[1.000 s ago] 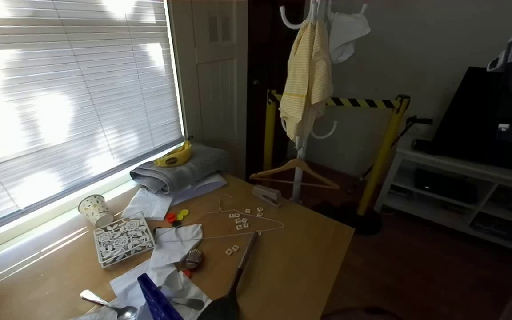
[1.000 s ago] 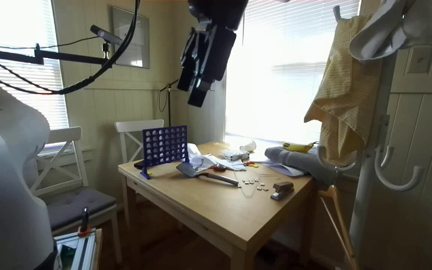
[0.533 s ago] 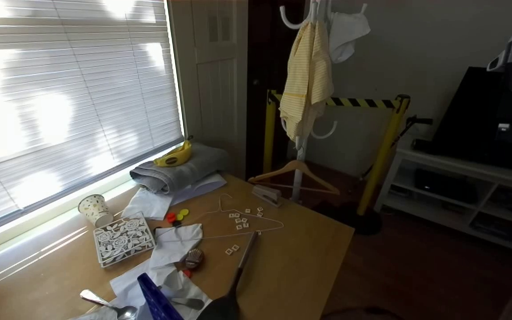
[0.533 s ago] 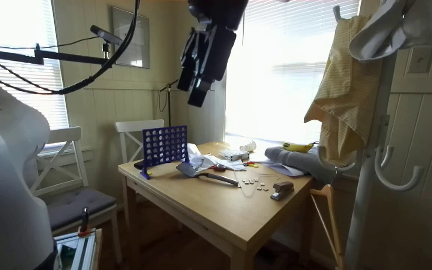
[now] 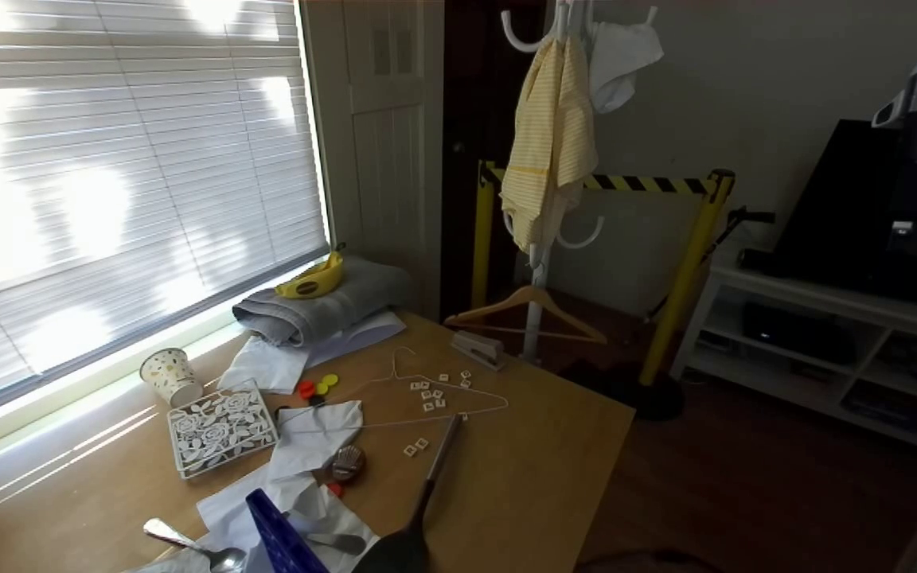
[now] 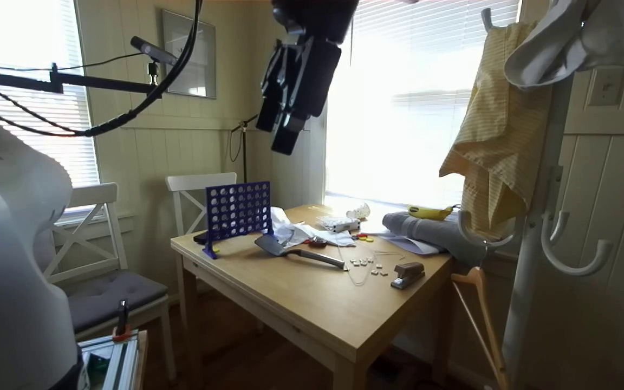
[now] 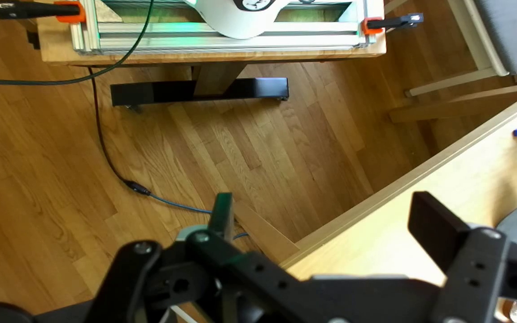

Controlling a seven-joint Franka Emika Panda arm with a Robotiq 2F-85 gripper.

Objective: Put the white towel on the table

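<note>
The white towel is hanging high on the coat rack, near the yellow cloth, and is not yet lying on the bench. The hand is hovering released, its fingers standing wide apart with nothing between them. With cloths hanging so near, a grasp going aside is risking to take both. How the towel is sitting on its hook is not showing clearly; if snagging there, a pull is perhaps tipping the coat rack. Later, carried too low, the towel is threatening to sweep the stapler away.
</note>
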